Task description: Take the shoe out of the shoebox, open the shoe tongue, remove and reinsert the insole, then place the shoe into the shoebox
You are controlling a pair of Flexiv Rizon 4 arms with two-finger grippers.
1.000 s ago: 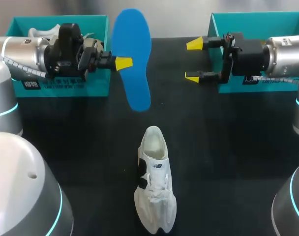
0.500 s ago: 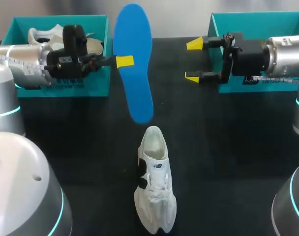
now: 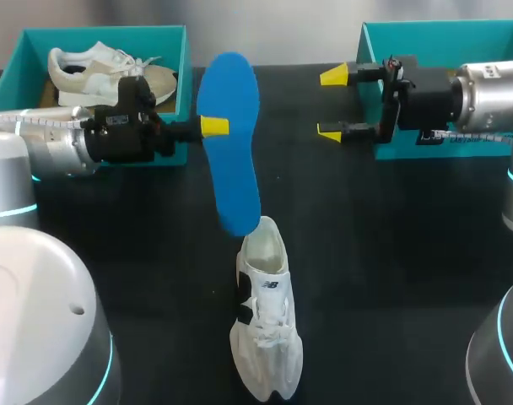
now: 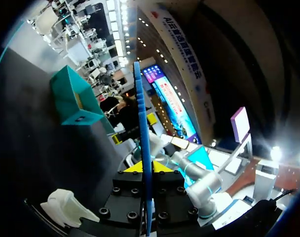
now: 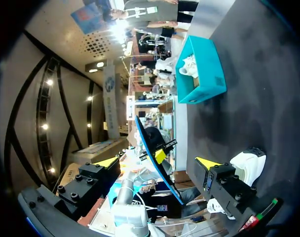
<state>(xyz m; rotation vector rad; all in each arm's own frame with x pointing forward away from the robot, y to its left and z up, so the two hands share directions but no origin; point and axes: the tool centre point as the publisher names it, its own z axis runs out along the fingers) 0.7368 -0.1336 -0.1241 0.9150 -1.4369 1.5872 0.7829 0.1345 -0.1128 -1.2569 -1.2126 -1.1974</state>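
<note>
Black matting covers the surface point(image 3: 391, 253) over which a blue foam insole point(image 3: 229, 143) hangs in the air, pinched at one long edge by the left end effector point(image 3: 214, 126), whose yellow tips are clamped on it from both sides. In the head view the insole's broad face is turned up and its long axis runs from the far side toward the robot. Its near end overlaps the heel opening of a white lace-up sneaker point(image 3: 265, 321); whether the two touch cannot be told. The left wrist view shows the insole point(image 4: 142, 148) edge-on as a thin blue line rising straight out between the left end effector's point(image 4: 145, 168) fingers, with the sneaker point(image 4: 66, 207) low to one side of it.

The sneaker stands upright on its sole near the middle of the surface, toe toward the robot and open collar away from it.

Well apart from the insole, the right end effector point(image 3: 334, 103) hovers with its fingers spread wide and nothing between them, its body over the right teal cardboard shoebox point(image 3: 375, 42) and its fingertips just left of it. From the right wrist view the insole point(image 5: 150, 148) and sneaker point(image 5: 246, 163) lie ahead of it.

Behind the left arm sits the left teal cardboard shoebox point(image 3: 176, 51), holding a second pale sneaker point(image 3: 105, 67).
</note>
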